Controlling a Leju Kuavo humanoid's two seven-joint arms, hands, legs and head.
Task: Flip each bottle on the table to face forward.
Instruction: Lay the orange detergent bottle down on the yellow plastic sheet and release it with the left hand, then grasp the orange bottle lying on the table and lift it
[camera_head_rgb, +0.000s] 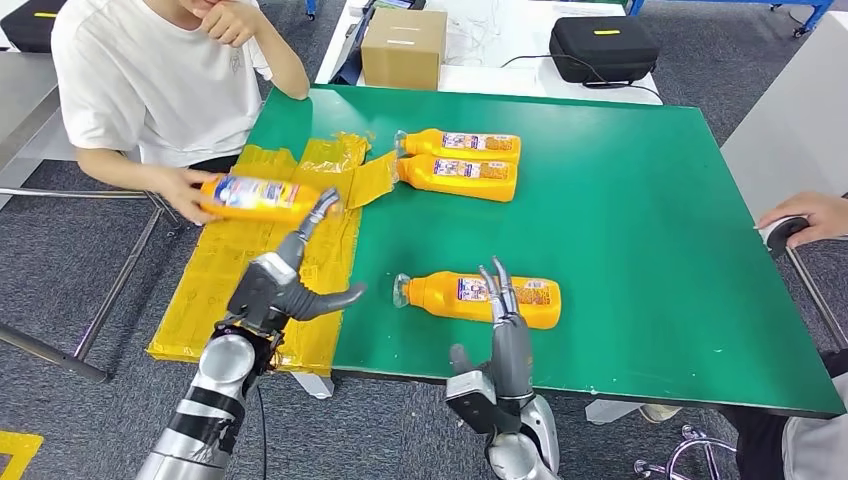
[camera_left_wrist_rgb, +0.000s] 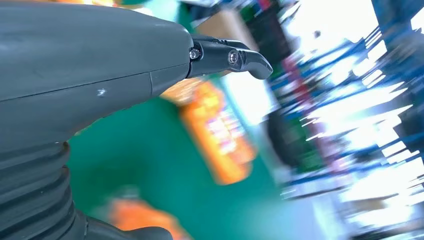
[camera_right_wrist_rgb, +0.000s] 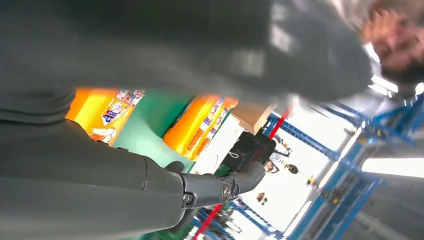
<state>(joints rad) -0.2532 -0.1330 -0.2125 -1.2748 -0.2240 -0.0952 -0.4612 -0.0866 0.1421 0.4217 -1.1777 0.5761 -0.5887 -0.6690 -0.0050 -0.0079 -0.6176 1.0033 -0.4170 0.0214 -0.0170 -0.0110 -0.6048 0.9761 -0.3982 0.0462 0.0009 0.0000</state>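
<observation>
Three orange bottles lie flat on the green table (camera_head_rgb: 620, 200). Two of them (camera_head_rgb: 462, 145) (camera_head_rgb: 458, 177) lie side by side at the back, labels up. The third bottle (camera_head_rgb: 440, 291) lies near the front edge, cap to the left. My right hand (camera_head_rgb: 503, 335) hovers just in front of it, fingers stretched over its label, holding nothing. My left hand (camera_head_rgb: 290, 275) is raised off the table's left edge with fingers spread. A person at the left holds a fourth orange bottle (camera_head_rgb: 255, 196) above the yellow sheet (camera_head_rgb: 230, 270), just beyond my left fingertips. The left wrist view shows blurred bottles (camera_left_wrist_rgb: 220, 135).
A cardboard box (camera_head_rgb: 403, 47) and a black case (camera_head_rgb: 603, 47) stand on the white table behind. Another person's hand (camera_head_rgb: 810, 213) rests at the right edge on a dark object. The right half of the green table is bare.
</observation>
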